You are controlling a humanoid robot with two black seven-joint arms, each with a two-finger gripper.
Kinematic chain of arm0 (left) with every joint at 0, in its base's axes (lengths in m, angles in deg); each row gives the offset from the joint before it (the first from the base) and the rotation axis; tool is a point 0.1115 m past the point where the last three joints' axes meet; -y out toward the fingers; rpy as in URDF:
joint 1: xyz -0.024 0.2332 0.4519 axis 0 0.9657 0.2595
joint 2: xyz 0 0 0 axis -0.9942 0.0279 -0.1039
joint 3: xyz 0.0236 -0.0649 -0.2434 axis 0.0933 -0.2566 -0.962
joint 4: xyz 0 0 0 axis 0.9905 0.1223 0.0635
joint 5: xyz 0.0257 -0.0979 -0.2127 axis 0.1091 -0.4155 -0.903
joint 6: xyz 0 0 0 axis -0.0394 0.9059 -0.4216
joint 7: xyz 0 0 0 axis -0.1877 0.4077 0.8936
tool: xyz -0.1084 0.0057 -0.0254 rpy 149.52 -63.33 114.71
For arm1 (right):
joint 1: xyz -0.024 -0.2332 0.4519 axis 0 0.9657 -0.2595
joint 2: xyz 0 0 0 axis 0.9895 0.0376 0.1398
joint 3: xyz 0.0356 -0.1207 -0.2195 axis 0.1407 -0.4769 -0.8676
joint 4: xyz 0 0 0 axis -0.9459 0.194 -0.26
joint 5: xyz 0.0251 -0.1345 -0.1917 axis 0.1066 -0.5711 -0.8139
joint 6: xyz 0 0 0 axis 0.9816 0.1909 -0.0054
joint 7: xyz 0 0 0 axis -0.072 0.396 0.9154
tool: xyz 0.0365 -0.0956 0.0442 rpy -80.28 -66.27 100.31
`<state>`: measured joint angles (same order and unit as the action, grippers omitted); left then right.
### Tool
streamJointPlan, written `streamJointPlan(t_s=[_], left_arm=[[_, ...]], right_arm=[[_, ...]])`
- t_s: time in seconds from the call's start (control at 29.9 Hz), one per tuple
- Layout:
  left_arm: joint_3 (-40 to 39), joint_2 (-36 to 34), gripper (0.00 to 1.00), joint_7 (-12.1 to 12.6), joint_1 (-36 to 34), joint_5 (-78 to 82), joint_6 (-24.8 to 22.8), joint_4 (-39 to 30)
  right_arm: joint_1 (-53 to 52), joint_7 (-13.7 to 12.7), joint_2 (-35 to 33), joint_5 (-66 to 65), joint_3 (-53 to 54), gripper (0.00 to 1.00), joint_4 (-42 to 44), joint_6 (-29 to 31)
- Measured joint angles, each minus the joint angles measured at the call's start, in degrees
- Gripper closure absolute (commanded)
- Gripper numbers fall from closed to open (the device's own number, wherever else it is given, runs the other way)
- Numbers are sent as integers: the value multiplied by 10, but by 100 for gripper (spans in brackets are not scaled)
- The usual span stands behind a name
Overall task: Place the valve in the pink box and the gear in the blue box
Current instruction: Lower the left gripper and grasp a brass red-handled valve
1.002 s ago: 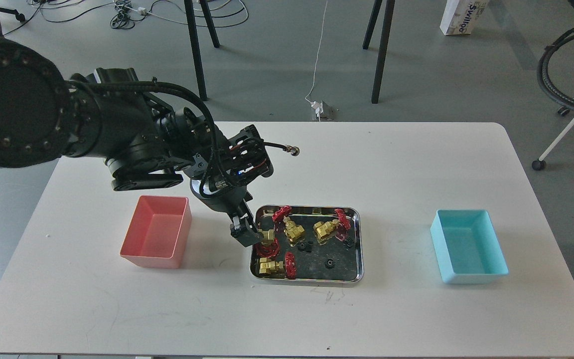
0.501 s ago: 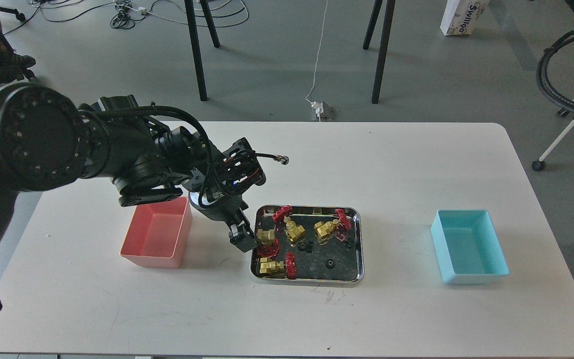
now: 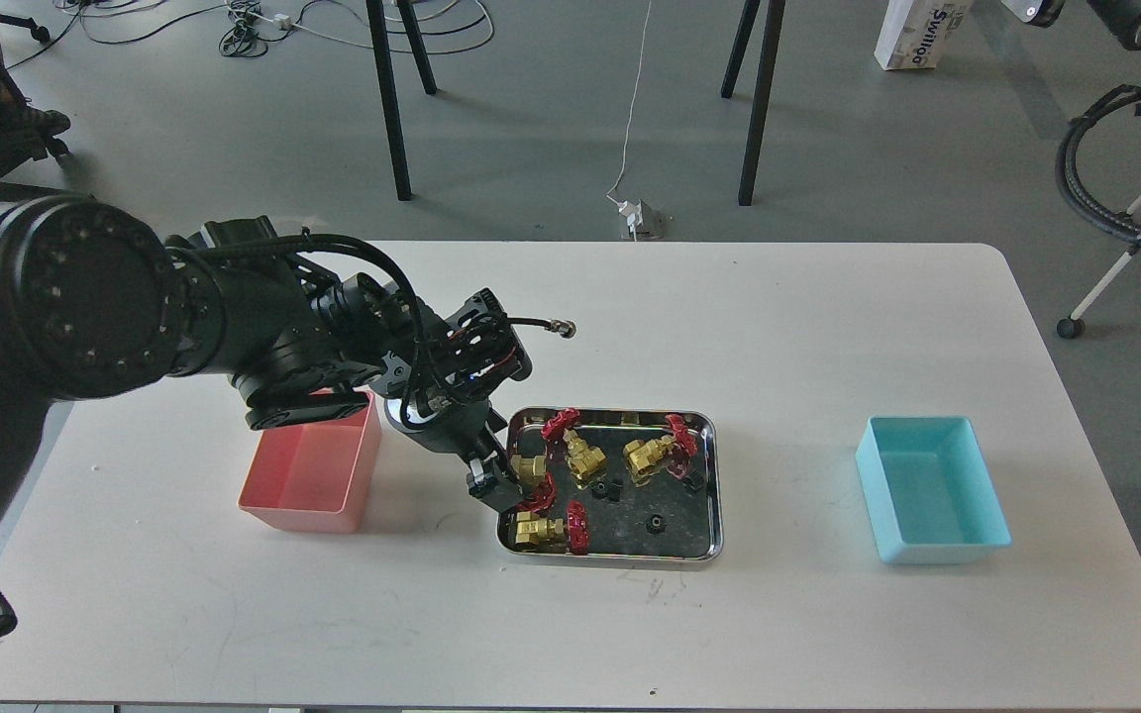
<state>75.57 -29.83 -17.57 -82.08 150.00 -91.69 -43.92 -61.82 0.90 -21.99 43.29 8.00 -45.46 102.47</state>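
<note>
Several brass valves with red handwheels lie in the steel tray point(image 3: 715, 495): one at the left edge point(image 3: 530, 465), one at the front left point(image 3: 541, 532), one in the middle point(image 3: 583, 458) and one to the right point(image 3: 648, 455). Three tiny black gears point(image 3: 613, 489) point(image 3: 654, 522) point(image 3: 694, 482) lie among them. My left gripper point(image 3: 493, 483) points down at the tray's left edge, right against the left-edge valve. Its fingers look dark and merged. The pink box point(image 3: 305, 480) is empty, left of the tray, its far end under my arm. The blue box point(image 3: 932, 490) is empty at the right. My right gripper is out of view.
My bulky left arm point(image 3: 263, 317) reaches over the table's left half and over the pink box's far rim. A loose cable end point(image 3: 563, 327) sticks out from the wrist. Chair legs and cables are on the floor beyond the table.
My left arm has dropped a little. The gripper has shifted slightly right and down, closer onto the left-edge valve. The valves, gears and boxes have not moved.
</note>
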Motion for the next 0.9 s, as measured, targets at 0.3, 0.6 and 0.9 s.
streamJointPlan(t_s=[0.3, 0.6, 0.9], left_arm=[[-16, 0, 17, 0, 18, -3, 12, 0], [-25, 0, 24, 0, 41, -3, 40, 12], [-25, 0, 32, 0, 61, -2, 47, 43]], right_arm=[[14, 0, 2, 0, 0, 1, 0, -1], [22, 0, 3, 0, 0, 1, -1, -1], [23, 0, 3, 0, 0, 1, -2, -1]])
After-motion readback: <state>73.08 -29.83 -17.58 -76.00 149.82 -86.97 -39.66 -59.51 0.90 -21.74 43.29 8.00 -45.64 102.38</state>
